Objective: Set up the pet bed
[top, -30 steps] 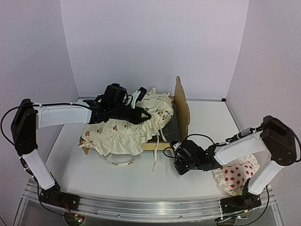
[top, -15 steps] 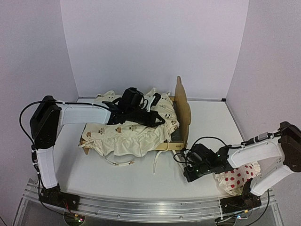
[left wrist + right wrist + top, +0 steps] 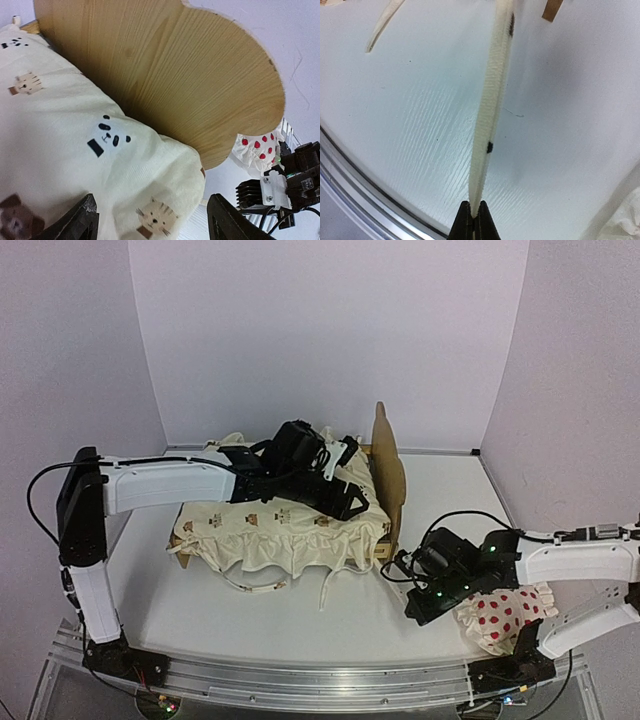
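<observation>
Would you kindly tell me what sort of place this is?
Probably a robotics lab test cell: a left arm and right arm bolted to a metal rail, a white table boxed in by plain lilac walls, and a small pet bed.

The left arm (image 3: pixel 165 485) rises from its base at the near left, folds at the elbow and reaches out almost level toward the right, wrist tipped a little downward. The left tool (image 3: pixel 152 225) stands spread wide, its 2 black fingers (image 3: pixel 80 222) far apart. The right arm (image 3: pixel 575 562) lies low, its white forearm stretched leftward from a raised elbow at the far right. The right tool (image 3: pixel 472 227) has its 2 fingertips pressed together, pinching a thin cream strap (image 3: pixel 490 110).
</observation>
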`<act>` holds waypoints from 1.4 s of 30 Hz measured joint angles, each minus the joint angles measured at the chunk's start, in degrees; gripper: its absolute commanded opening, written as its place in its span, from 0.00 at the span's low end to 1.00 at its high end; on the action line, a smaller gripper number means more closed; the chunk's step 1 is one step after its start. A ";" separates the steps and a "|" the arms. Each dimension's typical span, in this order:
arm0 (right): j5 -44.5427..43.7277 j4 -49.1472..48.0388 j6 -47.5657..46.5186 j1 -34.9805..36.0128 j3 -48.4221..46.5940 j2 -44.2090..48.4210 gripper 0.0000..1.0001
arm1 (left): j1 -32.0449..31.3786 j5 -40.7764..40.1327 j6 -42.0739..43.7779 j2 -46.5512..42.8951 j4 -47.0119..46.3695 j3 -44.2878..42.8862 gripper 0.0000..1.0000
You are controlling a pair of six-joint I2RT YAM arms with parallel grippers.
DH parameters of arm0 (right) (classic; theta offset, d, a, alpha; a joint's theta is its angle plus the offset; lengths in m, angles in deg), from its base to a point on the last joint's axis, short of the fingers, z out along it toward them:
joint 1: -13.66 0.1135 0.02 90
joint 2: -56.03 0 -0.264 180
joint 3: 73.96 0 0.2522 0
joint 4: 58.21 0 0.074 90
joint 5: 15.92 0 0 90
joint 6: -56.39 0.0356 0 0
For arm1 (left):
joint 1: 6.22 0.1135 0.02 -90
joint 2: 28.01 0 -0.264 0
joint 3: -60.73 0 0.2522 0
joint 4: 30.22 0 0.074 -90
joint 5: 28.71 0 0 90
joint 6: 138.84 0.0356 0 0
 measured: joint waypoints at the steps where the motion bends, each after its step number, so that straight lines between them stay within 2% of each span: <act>1: -0.26 2.01 -0.42 0.00 -0.95 0.94 0.00 | -1.05 -2.65 0.56 -1.33 2.33 -0.39 0.72; 5: -0.91 8.18 -1.23 0.00 -3.87 2.64 0.00 | -5.69 -10.67 1.71 -7.28 8.54 -0.72 0.57; 7: -1.02 10.70 -1.42 -0.02 -4.88 2.76 0.00 | -7.56 -12.37 1.49 -10.70 10.33 0.98 0.48; 9: -1.04 12.91 -1.64 -0.02 -5.97 2.99 0.00 | -8.33 -12.61 0.90 -13.92 11.64 3.91 0.44; 16: -2.09 18.14 -3.39 -0.02 -13.48 6.33 0.00 | -8.10 -10.17 -0.81 -15.57 13.44 13.80 0.43; 20: -3.68 19.84 -4.77 -0.02 -18.85 7.34 0.00 | -8.13 -9.94 -1.21 -11.75 13.10 14.71 0.42; 25: -3.65 22.10 -5.75 0.00 -20.07 7.37 0.00 | -8.14 -10.89 -1.16 -5.77 11.57 14.09 0.39; 30: -2.60 22.74 -5.70 0.00 -18.52 6.53 0.00 | -8.30 -12.18 -0.97 -0.29 11.65 11.52 0.37; 35: 2.03 20.13 -4.74 0.00 -13.05 2.41 0.00 | -7.73 -13.48 -0.30 1.15 10.58 10.77 0.34; 38: 5.96 16.22 -3.59 0.19 -9.75 -1.98 0.00 | -6.34 -13.41 0.36 1.27 9.68 10.56 0.33; 42: 10.31 6.24 -1.40 1.13 -5.94 -7.88 0.00 | -4.25 -13.34 2.04 2.16 9.60 8.55 0.35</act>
